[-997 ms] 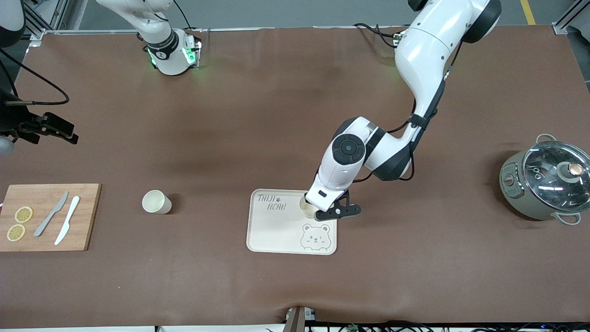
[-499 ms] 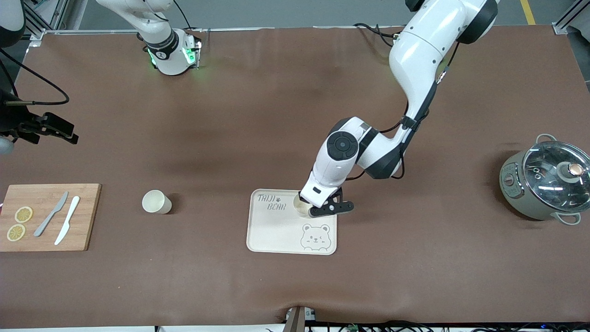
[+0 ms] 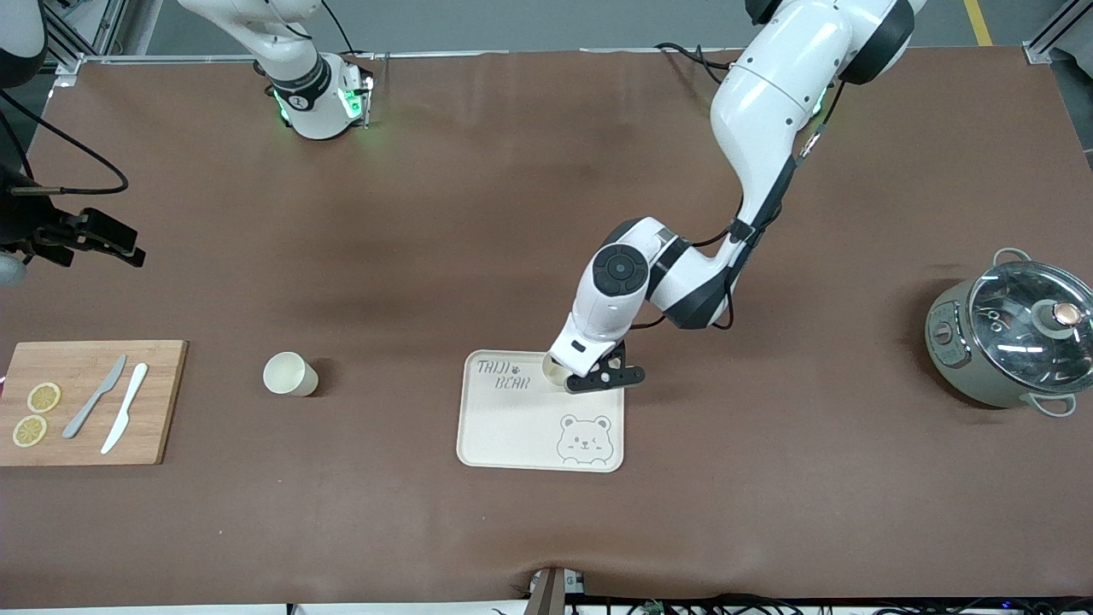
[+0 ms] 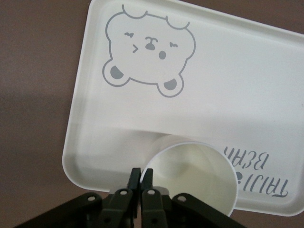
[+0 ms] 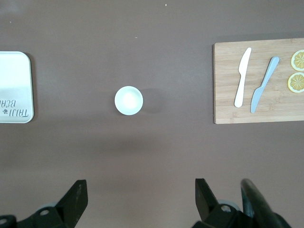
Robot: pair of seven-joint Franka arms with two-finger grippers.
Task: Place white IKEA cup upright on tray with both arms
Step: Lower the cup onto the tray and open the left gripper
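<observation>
Two cups are showing: the left gripper (image 3: pixel 570 379) is pinching one cup's (image 4: pixel 194 175) rim with fingers together at the tray's (image 3: pixel 512 436) upper edge, while a second cup (image 3: pixel 289 374) is standing mid-left on the bench. Overhead, the right gripper (image 5: pixel 137 199) is waiting, fingers apart.

Your left gripper (image 3: pixel 574 377) is lowered mid-table, fingers (image 4: pixel 135 183) pinched together. Your right gripper (image 5: pixel 137 197) waits high, spread wide, at the right arm's end.

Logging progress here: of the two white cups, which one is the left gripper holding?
The cup over the tray, pinched at its rim by the left gripper. The other cup stands alone on the table, between tray and cutting board.
</observation>
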